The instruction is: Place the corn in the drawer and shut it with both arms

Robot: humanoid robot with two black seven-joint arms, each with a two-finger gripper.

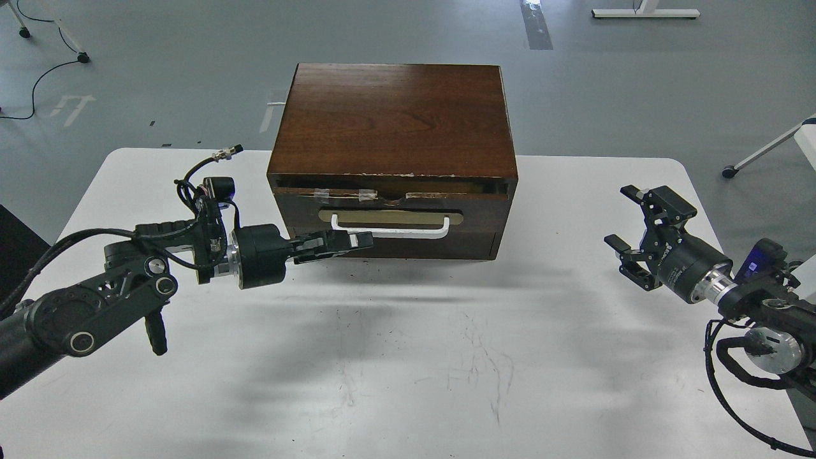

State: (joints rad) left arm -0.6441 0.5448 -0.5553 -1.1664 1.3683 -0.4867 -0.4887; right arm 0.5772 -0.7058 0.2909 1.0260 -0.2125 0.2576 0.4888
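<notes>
The dark brown drawer [484, 213] sits pushed almost fully into its wooden cabinet [392, 118], its front still sticking out a little, with a gap above it. Its white bar handle [408, 231] and taped top edge show. The corn is hidden inside. My left gripper [360, 241] is shut, its fingers [331, 243] lying flat against the drawer front just under the handle's left end. My right gripper [628, 223] is open and empty, well off to the right of the cabinet, above the table.
The cabinet stands at the back middle of a white table [408, 357]. The grey floor beyond holds cables [38, 76] and desk legs [644, 11]. A plain dark panel [433, 247] sits below the drawer.
</notes>
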